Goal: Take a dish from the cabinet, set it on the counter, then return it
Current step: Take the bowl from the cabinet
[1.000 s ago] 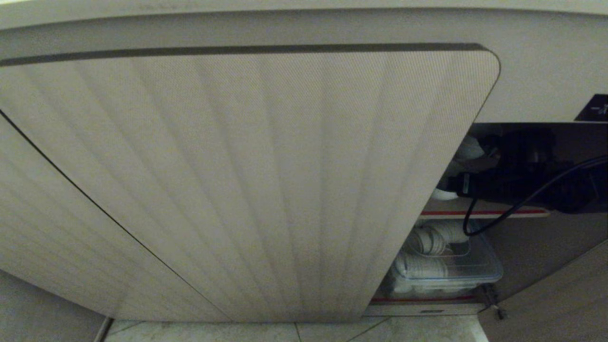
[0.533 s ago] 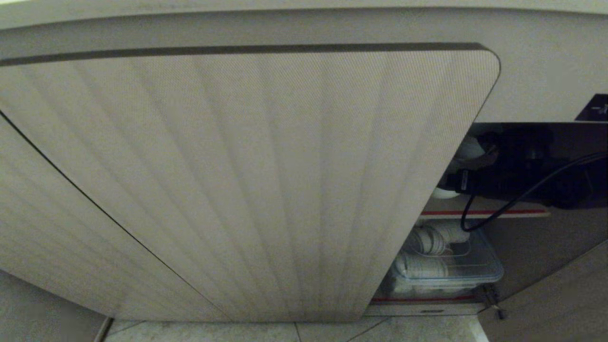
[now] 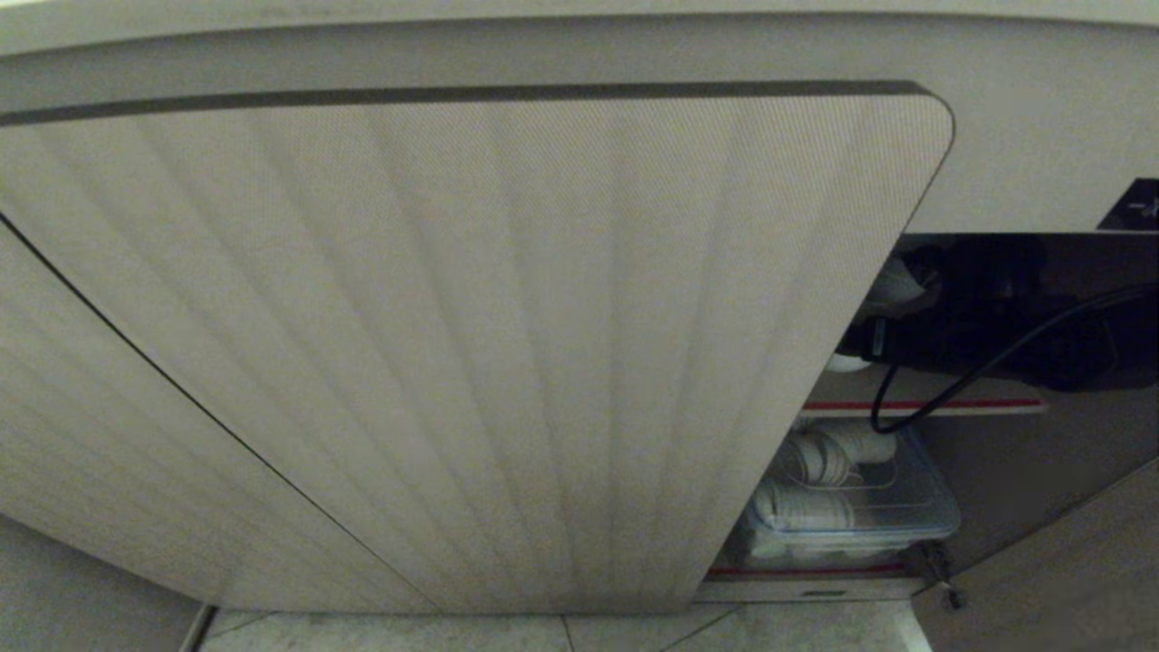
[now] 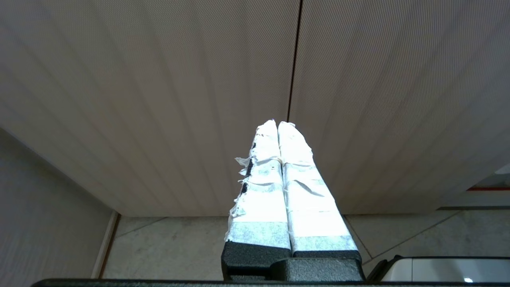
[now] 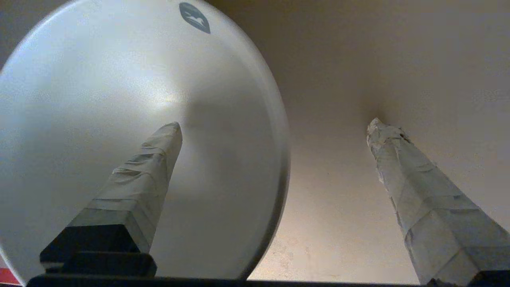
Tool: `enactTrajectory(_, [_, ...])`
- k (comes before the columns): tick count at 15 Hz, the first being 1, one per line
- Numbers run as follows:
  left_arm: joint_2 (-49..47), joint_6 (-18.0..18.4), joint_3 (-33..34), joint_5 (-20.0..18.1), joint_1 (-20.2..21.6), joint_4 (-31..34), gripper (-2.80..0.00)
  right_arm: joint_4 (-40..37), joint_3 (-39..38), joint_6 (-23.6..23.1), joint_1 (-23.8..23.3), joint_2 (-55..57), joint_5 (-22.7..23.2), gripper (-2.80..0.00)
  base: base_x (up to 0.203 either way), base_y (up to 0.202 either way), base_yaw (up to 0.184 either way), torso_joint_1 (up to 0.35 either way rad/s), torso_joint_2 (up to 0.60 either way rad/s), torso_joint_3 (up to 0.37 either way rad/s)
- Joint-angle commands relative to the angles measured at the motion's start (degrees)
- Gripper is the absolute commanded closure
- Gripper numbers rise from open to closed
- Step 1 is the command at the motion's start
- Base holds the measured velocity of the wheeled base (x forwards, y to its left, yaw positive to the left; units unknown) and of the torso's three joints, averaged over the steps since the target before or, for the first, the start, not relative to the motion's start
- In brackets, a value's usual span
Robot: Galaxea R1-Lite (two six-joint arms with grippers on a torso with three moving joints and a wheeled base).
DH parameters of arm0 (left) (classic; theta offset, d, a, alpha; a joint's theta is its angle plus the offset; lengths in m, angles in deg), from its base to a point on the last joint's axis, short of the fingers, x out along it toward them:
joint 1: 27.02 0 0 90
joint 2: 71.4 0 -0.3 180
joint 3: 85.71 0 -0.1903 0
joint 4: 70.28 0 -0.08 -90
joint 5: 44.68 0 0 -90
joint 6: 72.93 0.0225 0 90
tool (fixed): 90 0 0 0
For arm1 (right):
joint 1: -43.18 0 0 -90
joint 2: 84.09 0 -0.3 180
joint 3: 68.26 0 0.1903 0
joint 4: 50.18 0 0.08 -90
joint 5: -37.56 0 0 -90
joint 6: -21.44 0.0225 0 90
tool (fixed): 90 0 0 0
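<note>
While the right gripper (image 5: pixel 275 123), fingers wide, straddles the dish (image 5: pixel 99 99) rim inside the cabinet (image 3: pixel 471 344), it should advance squarely before pinching; the left gripper (image 4: pixel 278 124), fingers together, idles outside.

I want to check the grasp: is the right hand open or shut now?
Open. In the right wrist view the right hand has its fingers spread far apart, one in front of the dish, the other beside it.

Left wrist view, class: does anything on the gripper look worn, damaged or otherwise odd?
Yes. The white tape wrapped round the left gripper fingers is frayed: ragged, torn shreds stick out along one edge, with black showing through. The fingers themselves are pressed together, in front of the ribbed cabinet door. Nothing else stands out.
</note>
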Motion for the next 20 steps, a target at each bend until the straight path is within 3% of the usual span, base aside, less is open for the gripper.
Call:
enactTrajectory(1, [0.02,-0.01,0.0,0.0,0.0,-0.01,0.0,0.19,0.05,0.06,0.02,-0.05,0.03,-2.8,0.0,0.0,0.0,0.0,0.0,0.0])
enactTrajectory(4, [0.02,-0.01,0.0,0.0,0.0,-0.01,0.0,0.28,-0.03,-0.11,0.02,-0.06,0.03,-2.8,0.0,0.0,0.0,0.0,0.0,0.0])
enactTrajectory(5, [0.02,-0.01,0.0,0.0,0.0,-0.01,0.0,0.28,0.05,0.06,0.02,-0.06,0.03,0.0,0.0,0.0,0.0,0.0,0.0,0.0])
enactTrajectory(20, [0.02,-0.01,0.0,0.0,0.0,-0.01,0.0,0.19,-1.21,-0.02,0.02,-0.86,0.2,0.0,0.0,0.0,0.0,0.0,0.0,0.0])
